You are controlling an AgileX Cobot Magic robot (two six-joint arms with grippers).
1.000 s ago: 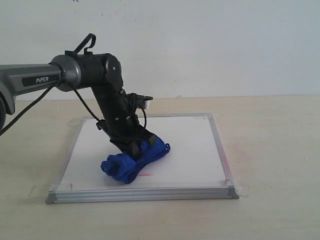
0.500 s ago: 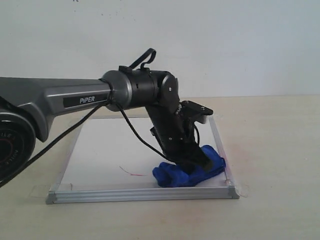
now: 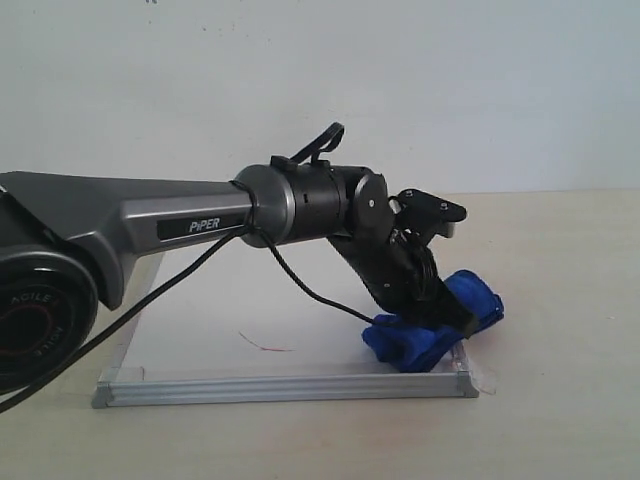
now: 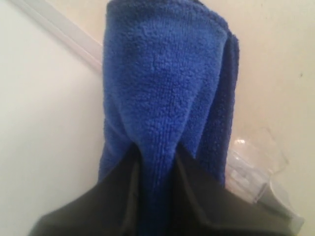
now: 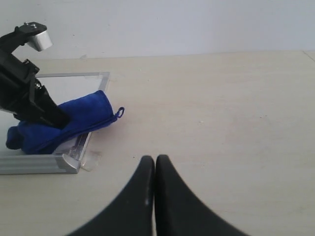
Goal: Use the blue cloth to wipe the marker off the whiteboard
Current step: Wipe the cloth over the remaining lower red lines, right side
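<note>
The blue cloth [image 3: 432, 328] lies bunched over the whiteboard's [image 3: 280, 388] front right corner, partly hanging past the silver frame. My left gripper [image 3: 445, 312] is shut on the blue cloth, a fold of the cloth [image 4: 167, 83] pinched between its black fingers [image 4: 115, 196]. Of the marker, a short red line [image 3: 266, 346] shows near the front edge; the rest of the visible board is white. My right gripper [image 5: 155, 160] is shut on nothing, low over the bare table, right of the board [image 5: 74, 83] and the cloth [image 5: 64, 125].
Clear tape tabs [image 3: 483, 378] hold the board's corners to the beige table [image 3: 560, 300]. The left arm's grey link and black cable [image 3: 200, 262] stretch across the board. A pale wall stands behind the table.
The left arm has swept the cloth rightward across the board, from its middle to the right front corner. A short red stroke shows where the cloth passed.
</note>
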